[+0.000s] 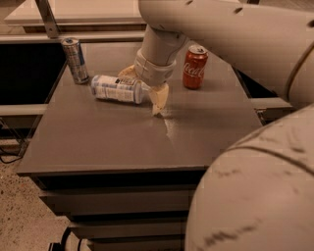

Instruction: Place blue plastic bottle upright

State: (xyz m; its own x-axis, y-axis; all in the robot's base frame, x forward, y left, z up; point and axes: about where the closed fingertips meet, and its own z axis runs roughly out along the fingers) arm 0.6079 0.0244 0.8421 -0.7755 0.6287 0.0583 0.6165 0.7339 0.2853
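The blue plastic bottle [117, 88] lies on its side on the dark table [122, 142], left of the middle, with its cap end pointing right and hidden under the wrist. My gripper [143, 87] reaches down over that cap end. One pale finger [159, 100] stands on the near side of the bottle, and the other finger [126, 72] shows on the far side. The fingers stand apart, astride the bottle's neck, closed in against it.
A slim silver-blue can [75, 60] stands upright at the table's back left. A red Coca-Cola can [195, 66] stands upright at the back right, close to my arm. My large arm link fills the lower right. A light counter [88, 11] runs behind.
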